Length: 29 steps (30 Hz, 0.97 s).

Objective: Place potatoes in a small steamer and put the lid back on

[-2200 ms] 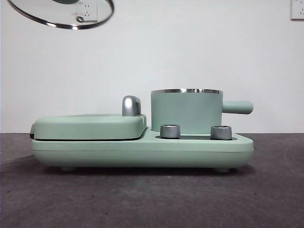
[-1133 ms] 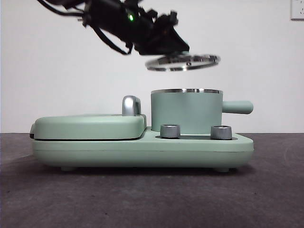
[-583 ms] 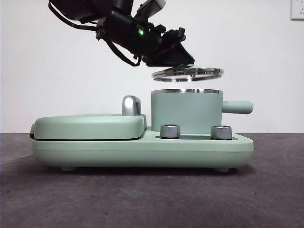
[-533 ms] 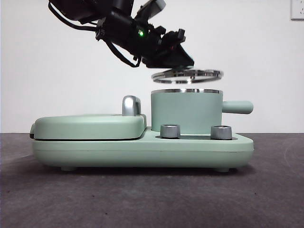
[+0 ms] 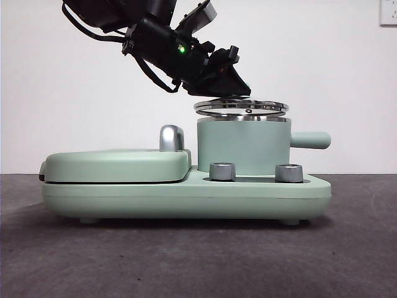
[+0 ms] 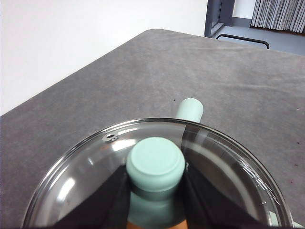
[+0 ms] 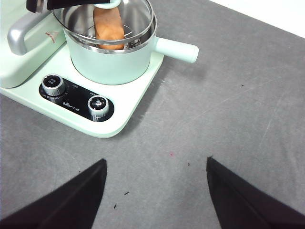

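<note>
Front view: the left gripper [image 5: 228,84] has brought the lid [image 5: 240,107] down. A moment ago it hung clearly above the pot [image 5: 243,147]; now it sits just over the steel rim, nearly flat. It looks almost on, so the job is close to done. The potato cannot be seen from here, because the pot wall hides it.

Left wrist view: both jaws are closed tight on the lid's green knob [image 6: 155,164]. The pot handle [image 6: 189,109] pokes out past the glass.

Right wrist view: the right gripper [image 7: 156,191] waits over the table [image 7: 248,109], jaws wide open and holding nothing. The potato [image 7: 108,27] lies inside the pot, partly cut off.
</note>
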Tool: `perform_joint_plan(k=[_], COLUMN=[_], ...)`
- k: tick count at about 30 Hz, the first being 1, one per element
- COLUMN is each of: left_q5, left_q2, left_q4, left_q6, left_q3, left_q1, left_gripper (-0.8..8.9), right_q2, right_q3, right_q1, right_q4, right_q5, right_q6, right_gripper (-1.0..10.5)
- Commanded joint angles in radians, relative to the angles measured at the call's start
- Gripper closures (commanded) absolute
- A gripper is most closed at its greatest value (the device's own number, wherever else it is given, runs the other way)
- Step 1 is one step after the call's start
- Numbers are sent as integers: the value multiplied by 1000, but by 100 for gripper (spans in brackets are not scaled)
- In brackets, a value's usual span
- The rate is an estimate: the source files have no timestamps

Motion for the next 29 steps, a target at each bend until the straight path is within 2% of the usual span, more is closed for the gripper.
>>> perform_joint_plan(k=[1, 29], left_q5=[6, 8], left_q2=[30, 72], left_q4=[26, 33], left_q6=[17, 17], left_q3=[31, 31], left_q1=[-5, -12], left_gripper=[799, 799], right_q2=[7, 7], right_q3=[5, 5], right_q1=[5, 5], right_q4=[10, 10], right_q5=[0, 0], right_q6=[13, 13], right_gripper=[615, 615])
